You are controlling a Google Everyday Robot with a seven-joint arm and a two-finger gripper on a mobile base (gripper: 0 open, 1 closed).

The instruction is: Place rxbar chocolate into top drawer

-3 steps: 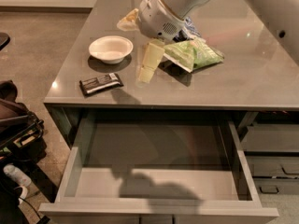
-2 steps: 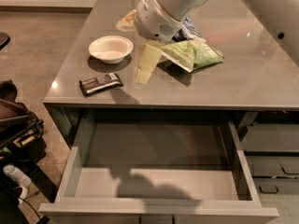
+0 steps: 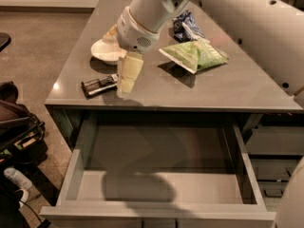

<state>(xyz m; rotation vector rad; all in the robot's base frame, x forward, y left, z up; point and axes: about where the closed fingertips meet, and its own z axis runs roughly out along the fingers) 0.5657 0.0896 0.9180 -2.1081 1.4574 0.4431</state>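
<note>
The rxbar chocolate (image 3: 99,84), a flat black bar with white lettering, lies on the grey tabletop (image 3: 190,91) near its front left edge. My gripper (image 3: 124,90) hangs from the white arm, pointing down, just right of the bar and still well above the table. It holds nothing that I can see. The top drawer (image 3: 161,186) is pulled wide open below the table's front edge, and its light grey inside is bare.
A white bowl (image 3: 105,51) sits behind the bar, partly hidden by the arm. A green snack bag (image 3: 195,56) and a dark blue and white bag (image 3: 186,25) lie to the right. Dark bags (image 3: 19,127) sit on the floor at left. Narrower drawers (image 3: 275,144) are at right.
My gripper has moved left and toward the table's front edge, from beside the green bag to above and right of the bar. The bar, the bowl and the drawer have not moved.
</note>
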